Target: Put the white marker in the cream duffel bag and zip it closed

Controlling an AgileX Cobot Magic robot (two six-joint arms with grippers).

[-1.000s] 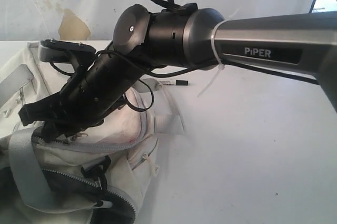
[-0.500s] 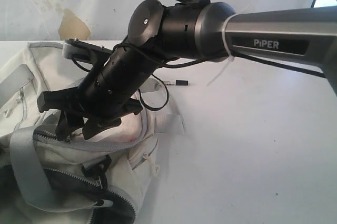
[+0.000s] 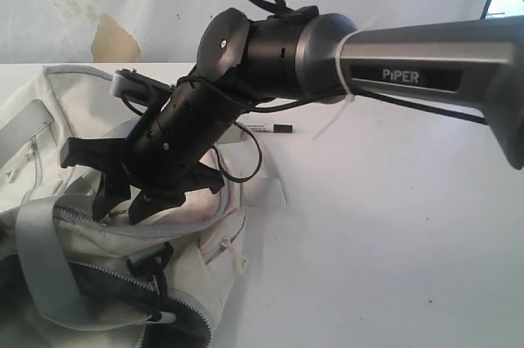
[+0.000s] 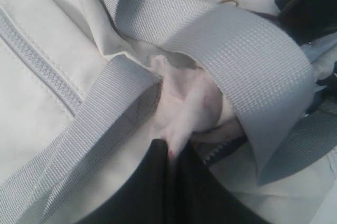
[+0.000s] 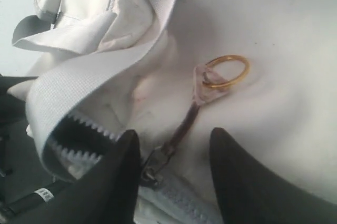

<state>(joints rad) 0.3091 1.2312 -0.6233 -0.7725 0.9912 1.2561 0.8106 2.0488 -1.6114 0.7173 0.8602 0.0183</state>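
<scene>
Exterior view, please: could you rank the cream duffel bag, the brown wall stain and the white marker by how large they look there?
Largest: cream duffel bag, though the frame cuts it off.
Next: brown wall stain.
Smallest: white marker, a thin sliver; it lies farther back than the bag, which shrinks it further.
</scene>
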